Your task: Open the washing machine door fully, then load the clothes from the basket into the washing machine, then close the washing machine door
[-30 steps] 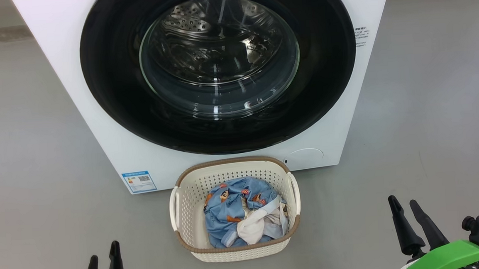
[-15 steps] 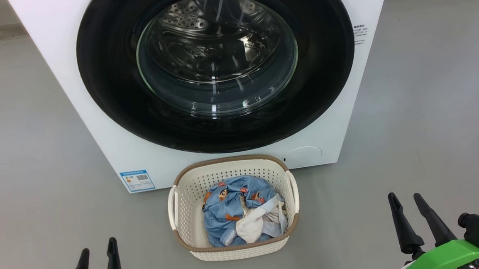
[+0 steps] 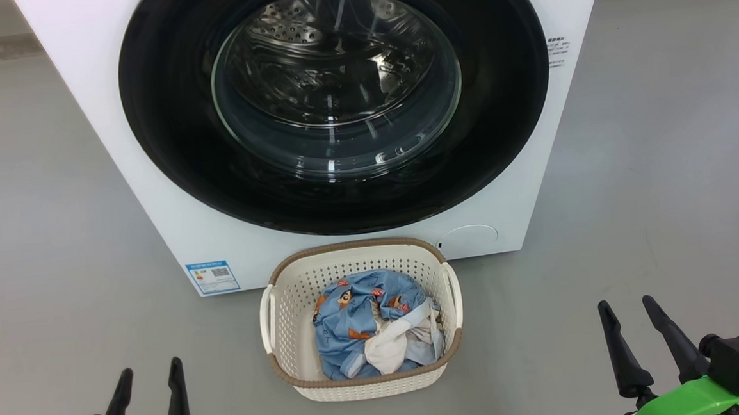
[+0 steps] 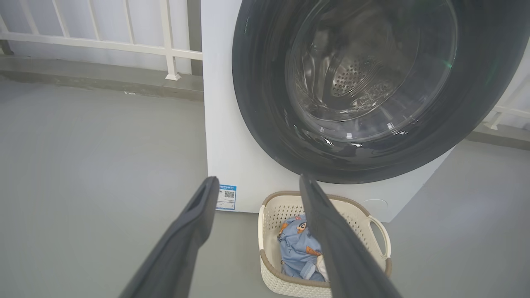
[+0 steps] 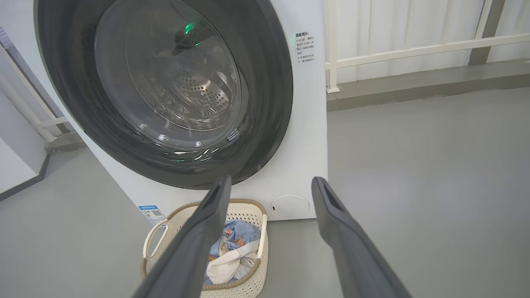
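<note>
Standing behind the robot, I see its left gripper [image 3: 149, 370] down at seven o'clock, hovering over bare grey floor [image 3: 58, 252] with its two dark fingers parted a fair gap and nothing between them. Moving right, past the blue label sticker [image 3: 213, 278] on the lower corner of the washing machine [image 3: 165, 226], the washing machine door [image 3: 171, 117] fills twelve o'clock, shut flat against the front, the steel drum showing through its glass window [image 3: 336, 81]. I can't make out a handle or which edge carries the hinge, so my first worry is a grab at the wrong side: on that glossy black ring, fingers would likely skate off instead of catching. Right under the door, at its six o'clock, the basket [image 3: 356, 245] sits just beside the machine's foot with the clothes [image 3: 350, 318] heaped inside. It looks light, so an arm reaching up past it could nudge or tip it. It is also close enough that I'd watch the door's lower rim as it swings. The white garment [image 3: 385, 354] lies tangled in the blue printed one, so one pinch may drag both and drop a trailing end on the floor short of the drum. Further right, past the round service flap [image 3: 470, 234], the right gripper [image 3: 626, 310] waits at five o'clock, fingers spread and empty, well apart from basket and door.
</note>
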